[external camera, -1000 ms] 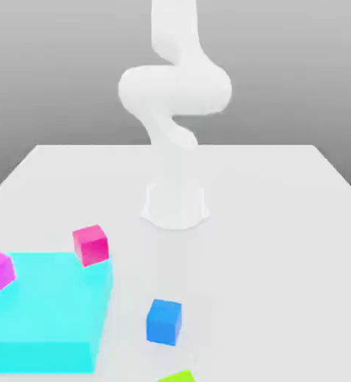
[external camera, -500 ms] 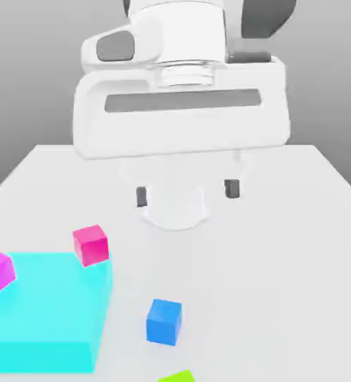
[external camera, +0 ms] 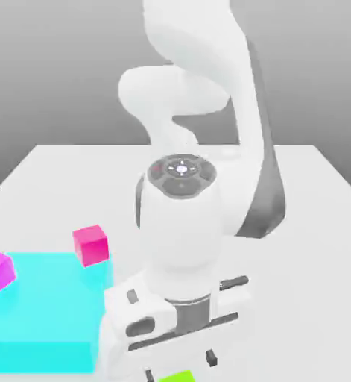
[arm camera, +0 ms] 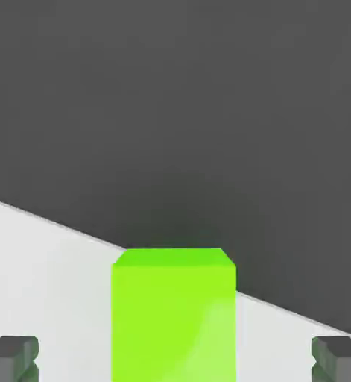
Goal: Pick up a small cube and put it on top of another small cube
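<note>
Claw spread wide, its fingertips flanking but not touching the green cube at the near edge of the table; the cube looks light and rigid, best pinched across two opposite flat faces.

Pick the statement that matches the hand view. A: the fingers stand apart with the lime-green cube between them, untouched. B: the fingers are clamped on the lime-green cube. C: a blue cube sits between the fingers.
A: the gripper is open, with its fingertips set well clear of the lime-green cube on either side.
</note>
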Robot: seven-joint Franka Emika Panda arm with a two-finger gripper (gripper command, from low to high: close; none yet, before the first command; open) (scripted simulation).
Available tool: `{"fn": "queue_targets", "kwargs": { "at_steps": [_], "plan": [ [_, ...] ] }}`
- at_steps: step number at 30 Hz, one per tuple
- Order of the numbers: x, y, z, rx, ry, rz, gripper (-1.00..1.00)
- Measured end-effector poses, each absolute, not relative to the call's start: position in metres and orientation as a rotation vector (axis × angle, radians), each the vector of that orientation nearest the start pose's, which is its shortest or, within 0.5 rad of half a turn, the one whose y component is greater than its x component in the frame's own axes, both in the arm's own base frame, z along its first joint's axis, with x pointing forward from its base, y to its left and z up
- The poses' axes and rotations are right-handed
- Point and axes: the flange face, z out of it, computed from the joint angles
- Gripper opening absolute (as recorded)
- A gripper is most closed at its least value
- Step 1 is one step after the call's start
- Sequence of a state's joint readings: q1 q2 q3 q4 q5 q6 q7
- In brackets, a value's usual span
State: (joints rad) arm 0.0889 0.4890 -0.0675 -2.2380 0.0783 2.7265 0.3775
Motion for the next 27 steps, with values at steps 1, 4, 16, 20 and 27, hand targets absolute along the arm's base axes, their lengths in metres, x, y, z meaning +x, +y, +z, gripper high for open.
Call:
{"fn": "queue_targets", "kwargs": {
  "at_steps": [1,4,16,20,27],
  "plan": [
    [0.539,0.007,0.136,-3.072,0.655,-0.001,-1.00],
    [0.539,0.007,0.136,-3.072,0.655,-0.001,-1.00],
    [0.506,-0.003,0.213,-3.112,0.501,-0.003,-1.00],
    [0.464,-0.012,0.232,-3.142,0.306,-0.002,-1.00],
    [0.399,-0.018,0.234,-3.141,0.004,0.002,-1.00]
  ]
}}
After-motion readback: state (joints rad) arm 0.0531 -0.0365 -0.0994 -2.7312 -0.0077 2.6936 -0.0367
